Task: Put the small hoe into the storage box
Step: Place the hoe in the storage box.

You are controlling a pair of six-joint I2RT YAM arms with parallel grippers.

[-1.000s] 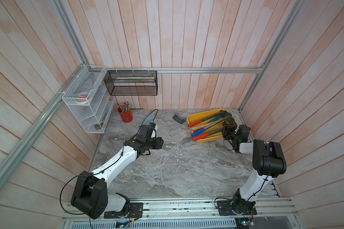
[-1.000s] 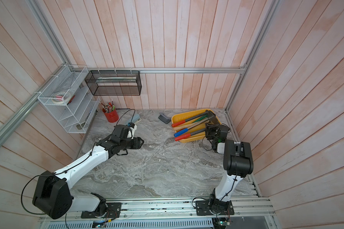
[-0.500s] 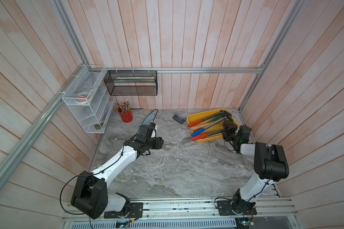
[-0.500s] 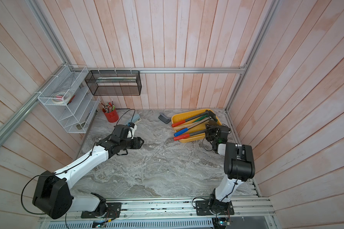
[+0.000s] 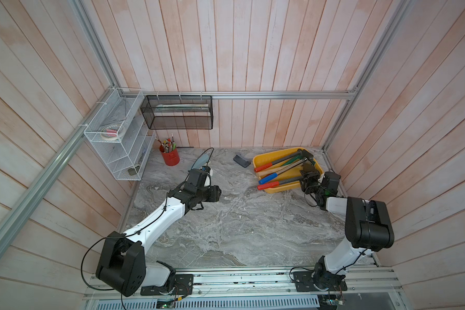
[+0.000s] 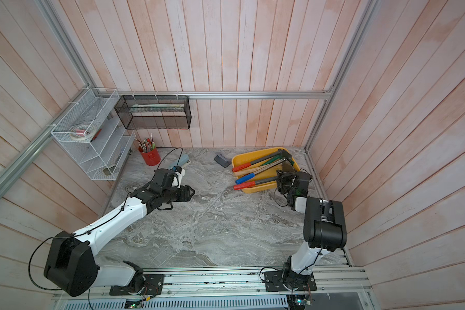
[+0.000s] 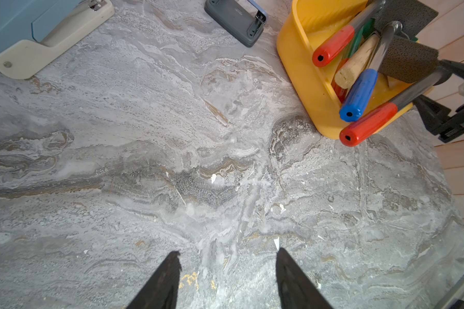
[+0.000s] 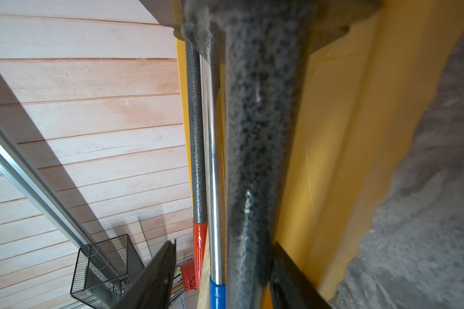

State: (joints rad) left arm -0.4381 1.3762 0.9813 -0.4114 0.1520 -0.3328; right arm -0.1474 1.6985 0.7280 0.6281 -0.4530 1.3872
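The small hoe [image 5: 279, 181] [image 6: 255, 182] has a red grip, a speckled dark shaft and a dark blade. It lies along the near side of the yellow storage box [image 5: 263, 157] [image 6: 239, 158], with its red grip [image 7: 367, 124] sticking out over the rim. My right gripper [image 5: 305, 177] [image 6: 283, 178] [image 8: 224, 243] stands open around the hoe's shaft [image 8: 257, 133] near the blade. One finger touches the shaft and the other is clear of it. My left gripper [image 5: 218, 192] [image 6: 192, 192] [image 7: 228, 254] hovers open over the marble with nothing in it.
The storage box [image 7: 292, 53] also holds several other tools with blue, red and wooden handles. A grey hole punch [image 5: 241, 160] and a blue-and-white stapler [image 7: 38, 29] lie at the back. A red pen cup [image 5: 170, 156] and white wire rack [image 5: 118, 150] stand by the left wall, and a black mesh basket hangs on the back wall.
My right gripper's jaws have spread apart off the hoe's shaft, leaving the hoe resting in the storage box. The left arm has not moved.
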